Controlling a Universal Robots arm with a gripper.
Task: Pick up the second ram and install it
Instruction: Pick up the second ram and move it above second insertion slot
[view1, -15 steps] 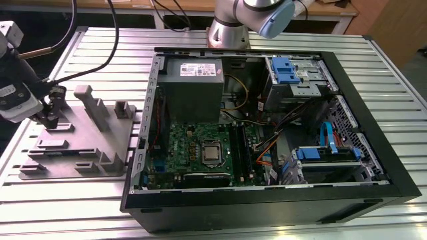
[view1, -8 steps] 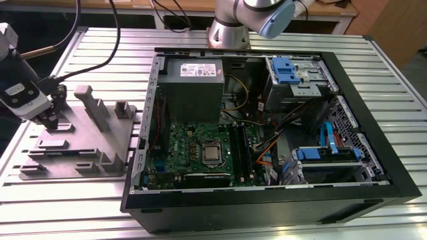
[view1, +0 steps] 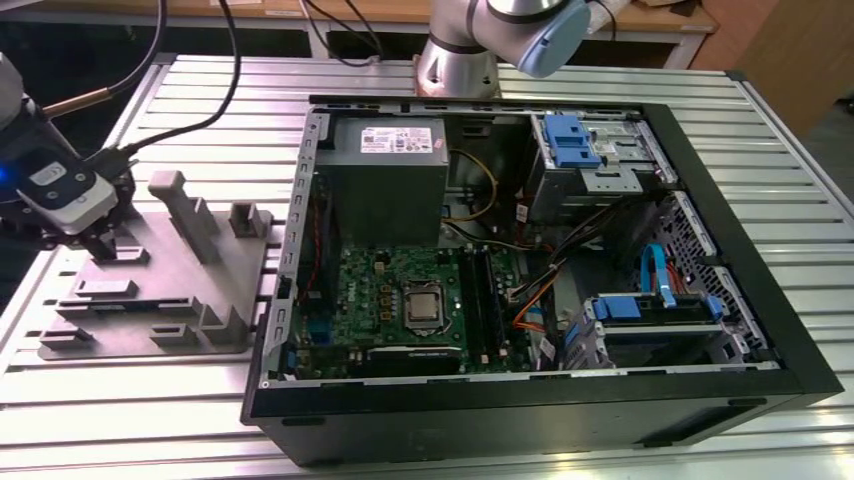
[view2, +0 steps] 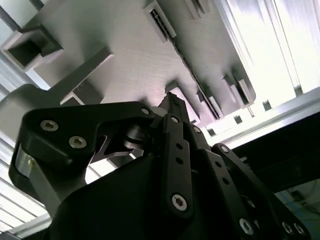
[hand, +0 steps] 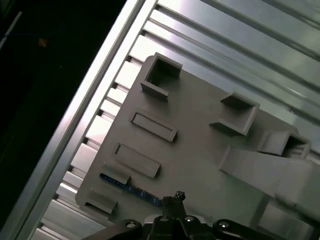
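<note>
On the slatted bench (view1: 134, 400), nearest on the exterior view's left, the grey tray (view1: 200, 290) is lying flat with its pegs standing up. The second ram (hand: 131, 189) is sitting low in that tray, on edge between small holders along one side, a thin dark strip with a bluish rim. The pincer (hand: 177, 196) is hanging right over the tray with its tip by another small holder, well behind the strip and not touching it. The pincer is pressed together, not pinching the stick. So the pick-up appears to be only under way: the ram is lying in the tray, not lifted. The whole install is judged as still open. Further off, on the exterior view's right, the opened computer case (view1: 747, 300) is lying on its side, showing the green motherboard (view1: 374, 290). The long memory slots (view1: 481, 295) are running beside the socket, well apart from the ram. At the far edge the arm's base (view1: 461, 50) is standing behind the case.
</note>
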